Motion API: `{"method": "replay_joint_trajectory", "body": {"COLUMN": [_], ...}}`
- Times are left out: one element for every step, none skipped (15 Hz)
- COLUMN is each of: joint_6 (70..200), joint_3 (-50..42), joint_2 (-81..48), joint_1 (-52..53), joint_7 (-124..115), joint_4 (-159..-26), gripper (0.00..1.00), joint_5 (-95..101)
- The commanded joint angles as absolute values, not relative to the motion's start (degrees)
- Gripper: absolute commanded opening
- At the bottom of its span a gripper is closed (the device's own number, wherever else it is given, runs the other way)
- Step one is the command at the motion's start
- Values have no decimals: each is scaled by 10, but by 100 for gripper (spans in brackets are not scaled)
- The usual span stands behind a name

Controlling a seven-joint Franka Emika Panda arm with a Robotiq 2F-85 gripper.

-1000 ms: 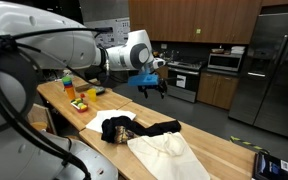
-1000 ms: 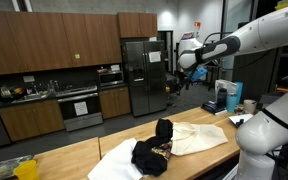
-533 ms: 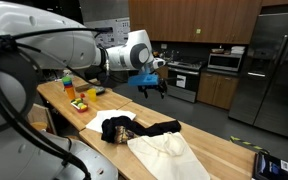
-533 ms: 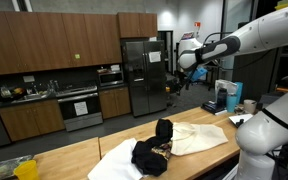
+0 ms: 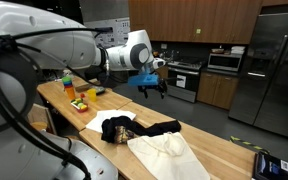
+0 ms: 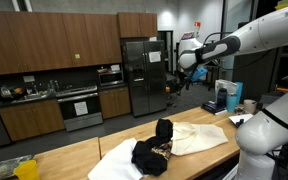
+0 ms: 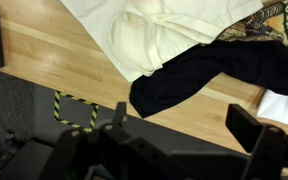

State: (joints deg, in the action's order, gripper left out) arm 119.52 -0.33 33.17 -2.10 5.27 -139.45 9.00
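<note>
The 2 fingers (image 7: 252, 128) of the gripper (image 5: 152, 86) stand spread wide, grasping nothing, high above the wooden table (image 5: 224, 150). On the table lie 3 cloths: 1 black garment (image 7: 199, 70) in the middle, 1 cream cloth (image 7: 149, 35) touching it, and 1 white cloth (image 5: 92, 122) at its other side.

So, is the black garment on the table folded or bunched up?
Bunched up: the black garment lies in an uneven heap on the wooden table, with no neat folds.

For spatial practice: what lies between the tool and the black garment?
Nothing; the stretch between tool and black garment is bare, in an exterior view.
</note>
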Motion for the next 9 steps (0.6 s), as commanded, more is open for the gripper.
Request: {"method": "replay_joint_trajectory", "body": {"joint_6": [1147,1117,1085,1041,1000,955,914,880,858], "joint_3": [-46,-71,-105,-133,-136,-156,-164,-167,-162], "joint_2": [328,324,322,319,313,309,303,295,297], "joint_1": [-20,-22,-9,-11,-39,-47,-55,-66,-78], "joint_7": [130,183,226,270,315,348,369,382,381], "joint_4": [-1371,-1358,-1345,-1325,-1303,-1280,-1258,-1235,-1223], "gripper": [100,100,100,100,100,100,100,100,100], "joint_5": [97,100,113,131,145,164,190,217,252]}}
